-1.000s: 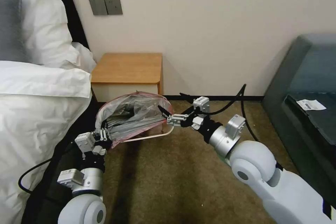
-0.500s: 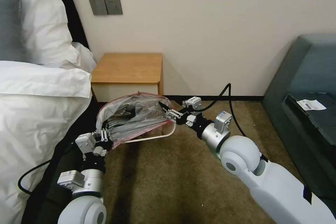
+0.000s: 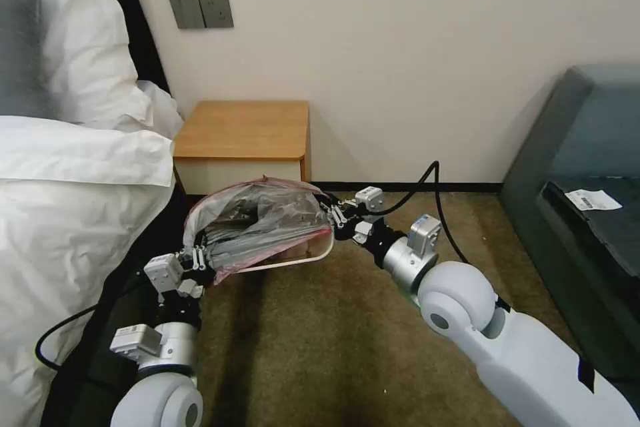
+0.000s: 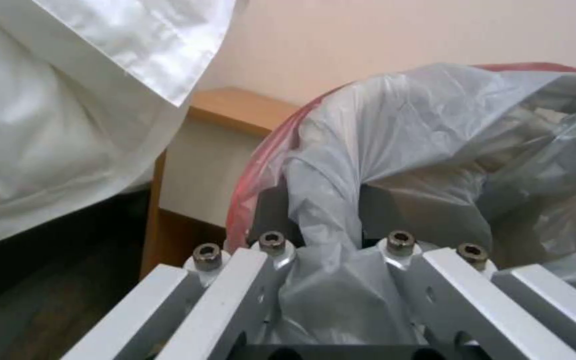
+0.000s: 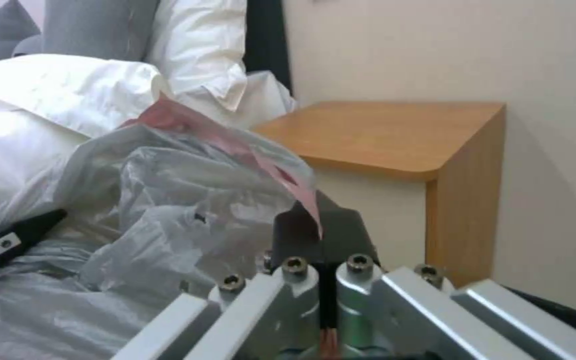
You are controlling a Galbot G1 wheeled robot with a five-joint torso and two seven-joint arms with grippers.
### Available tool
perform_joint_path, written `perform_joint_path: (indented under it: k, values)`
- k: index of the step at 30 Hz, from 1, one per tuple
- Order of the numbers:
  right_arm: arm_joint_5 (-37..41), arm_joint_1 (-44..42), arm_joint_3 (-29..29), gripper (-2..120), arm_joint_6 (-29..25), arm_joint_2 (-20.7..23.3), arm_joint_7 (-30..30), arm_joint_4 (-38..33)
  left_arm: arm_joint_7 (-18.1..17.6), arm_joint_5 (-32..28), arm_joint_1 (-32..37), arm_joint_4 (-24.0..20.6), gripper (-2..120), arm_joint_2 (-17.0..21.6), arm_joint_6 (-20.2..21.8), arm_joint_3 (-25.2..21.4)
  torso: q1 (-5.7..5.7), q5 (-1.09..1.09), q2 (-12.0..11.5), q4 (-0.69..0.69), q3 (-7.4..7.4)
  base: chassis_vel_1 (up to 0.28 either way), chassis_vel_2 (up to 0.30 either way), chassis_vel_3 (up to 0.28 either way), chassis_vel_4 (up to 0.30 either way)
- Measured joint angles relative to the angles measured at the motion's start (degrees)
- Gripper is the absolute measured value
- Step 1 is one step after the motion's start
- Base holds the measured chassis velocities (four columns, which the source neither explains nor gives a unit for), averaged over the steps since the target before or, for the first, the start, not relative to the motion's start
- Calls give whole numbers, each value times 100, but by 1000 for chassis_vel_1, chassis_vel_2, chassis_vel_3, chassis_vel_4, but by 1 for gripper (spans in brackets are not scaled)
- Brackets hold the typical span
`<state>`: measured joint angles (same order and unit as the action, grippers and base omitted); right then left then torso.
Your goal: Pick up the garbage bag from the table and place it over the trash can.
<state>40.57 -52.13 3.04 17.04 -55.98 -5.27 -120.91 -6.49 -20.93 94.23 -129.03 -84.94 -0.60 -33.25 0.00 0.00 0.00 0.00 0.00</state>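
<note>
Garbage bag (image 3: 257, 220): crinkly grey, pinkish-red rim.

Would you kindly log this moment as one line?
left gripper: shut on garbage bag | right gripper: shut on bag rim | bag over trash can

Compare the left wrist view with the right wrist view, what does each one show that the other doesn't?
Left wrist view alone: the left gripper close up, grey film bunched between its fingers.

Right wrist view alone: the right gripper shut on the bag's pinkish-red rim, with grey and white pillows behind.

Both: the thin, crinkly, translucent grey plastic garbage bag, the orange-brown wooden nightstand table, white bedding, and the cream wall.
</note>
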Motion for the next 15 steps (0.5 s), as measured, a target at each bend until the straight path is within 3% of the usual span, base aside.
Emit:
perform_joint_path:
  k: [15]
  values:
    - [126, -28, -378, 0, 15, 166, -33, 76, 249, -239, 238, -145, 11, 143, -284, 11, 0, 0, 0, 0, 0, 0, 0, 0, 0]
